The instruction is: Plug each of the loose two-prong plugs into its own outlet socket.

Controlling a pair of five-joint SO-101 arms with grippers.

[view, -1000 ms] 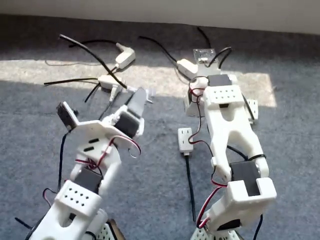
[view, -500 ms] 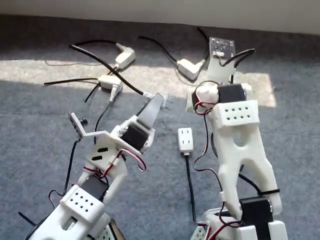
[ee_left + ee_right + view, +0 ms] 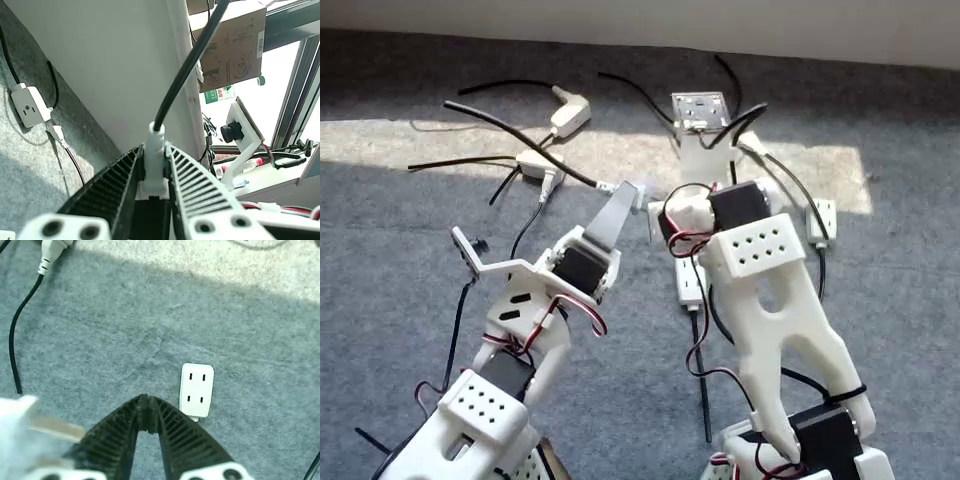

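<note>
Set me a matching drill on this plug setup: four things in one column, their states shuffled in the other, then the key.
Things
1. left hand
2. right hand
3. outlet socket
4. cable

States
A. lying flat on the grey carpet, all slots empty
B. black, running out of the white plug
C. shut, holding nothing
D. shut on the white plug

Pairs: 1-D, 2-C, 3-A, 4-B
</note>
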